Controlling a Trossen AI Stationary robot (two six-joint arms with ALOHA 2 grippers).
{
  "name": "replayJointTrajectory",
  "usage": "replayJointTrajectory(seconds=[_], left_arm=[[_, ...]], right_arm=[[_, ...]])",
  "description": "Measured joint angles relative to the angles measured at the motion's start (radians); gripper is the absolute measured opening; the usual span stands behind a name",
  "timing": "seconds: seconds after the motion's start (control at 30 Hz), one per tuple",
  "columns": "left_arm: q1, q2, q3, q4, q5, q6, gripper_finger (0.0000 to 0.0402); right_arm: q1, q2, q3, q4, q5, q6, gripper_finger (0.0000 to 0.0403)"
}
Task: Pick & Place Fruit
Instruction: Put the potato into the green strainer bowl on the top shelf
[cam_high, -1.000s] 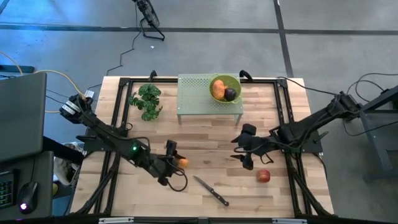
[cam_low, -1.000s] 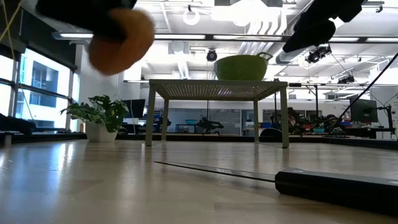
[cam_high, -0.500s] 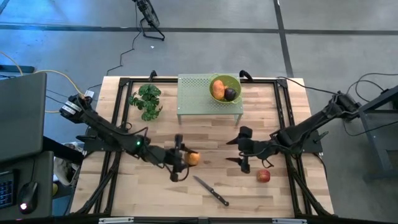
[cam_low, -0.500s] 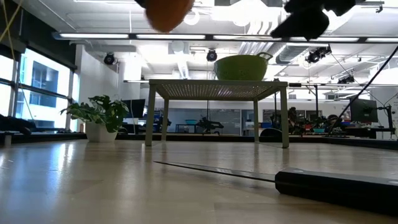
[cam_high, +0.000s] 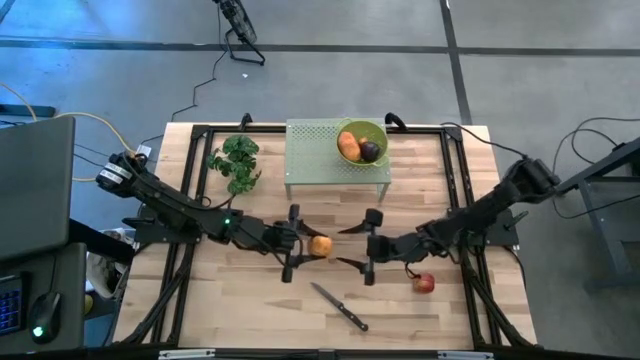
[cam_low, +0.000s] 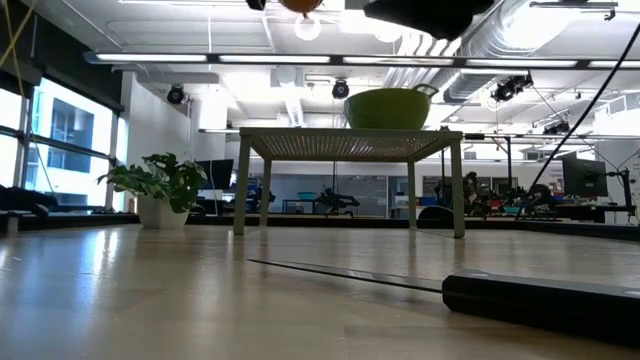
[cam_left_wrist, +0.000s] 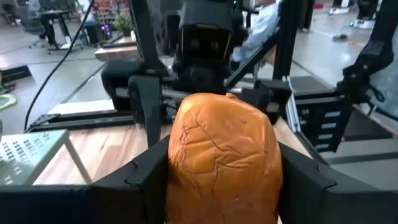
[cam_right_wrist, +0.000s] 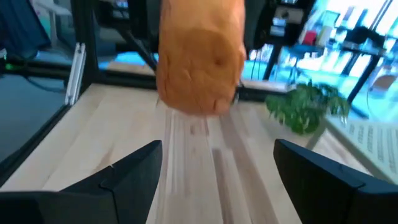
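An orange oblong fruit (cam_high: 320, 246) hangs above the table's middle, with my left gripper (cam_high: 308, 246) shut on it; the left wrist view shows it (cam_left_wrist: 221, 155) large. My right gripper (cam_high: 342, 246) faces it from the table's right, open, its fingertips just short of the fruit (cam_right_wrist: 199, 62) and touching nothing. A red apple (cam_high: 424, 283) lies on the table behind the right gripper. Another orange fruit (cam_high: 348, 146) and a dark purple one (cam_high: 369, 151) lie in the green bowl (cam_high: 378, 130). My left gripper pinches the orange fruit by its two opposite sides (cam_left_wrist: 177, 168) between its two fingers (cam_left_wrist: 146, 171). The fingers come level from the table's left. The fruit is lifted well clear of the table, its far end sticking out past the fingertips.
The bowl stands on a green perforated stand (cam_high: 315, 155) at the far middle. A leafy plant (cam_high: 236, 162) sits at the far left. A black-handled knife (cam_high: 340, 305) lies near the front edge, below the two grippers.
My left gripper has risen and swung toward the table's right with the orange fruit, tipping up to level. My right gripper has moved toward the table's left, toward the fruit, and turned level, staying open.
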Motion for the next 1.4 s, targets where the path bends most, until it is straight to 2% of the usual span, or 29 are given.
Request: replayJointTrajectory(seconds=[0.23, 0.37, 0.57, 0.83, 0.93, 1.1, 1.23, 1.4], left_arm=[[0.000, 0.000, 0.000, 0.052, 0.001, 0.026, 0.0213], [0.000, 0.000, 0.000, 0.074, 0.000, 0.029, 0.0213], [0.000, 0.000, 0.000, 0.085, -0.010, 0.064, 0.0214], [0.021, 0.000, 0.000, 0.124, -0.013, 0.085, 0.0214], [0.045, 0.000, 0.000, 0.129, -0.010, 0.084, 0.0214], [0.094, 0.000, 0.000, 0.147, 0.069, 0.082, 0.0214], [0.113, 0.000, 0.000, 0.146, 0.082, 0.075, 0.0214], [0.119, 0.000, 0.000, 0.142, 0.080, 0.075, 0.0214]], right_arm=[[-0.031, 0.095, 0.000, 0.236, -0.013, -0.080, 0.0301], [-0.054, 0.133, 0.000, 0.340, -0.096, -0.099, 0.0301], [-0.080, 0.143, 0.000, 0.360, -0.198, -0.053, 0.0301], [-0.116, 0.143, 0.000, 0.475, -0.252, -0.050, 0.0301], [-0.137, 0.143, 0.000, 0.485, -0.305, -0.043, 0.0301], [-0.172, 0.143, 0.000, 0.500, -0.342, -0.021, 0.0300], [-0.181, 0.143, 0.000, 0.497, -0.338, -0.022, 0.0272], [-0.180, 0.142, 0.001, 0.491, -0.337, -0.024, 0.0201]])
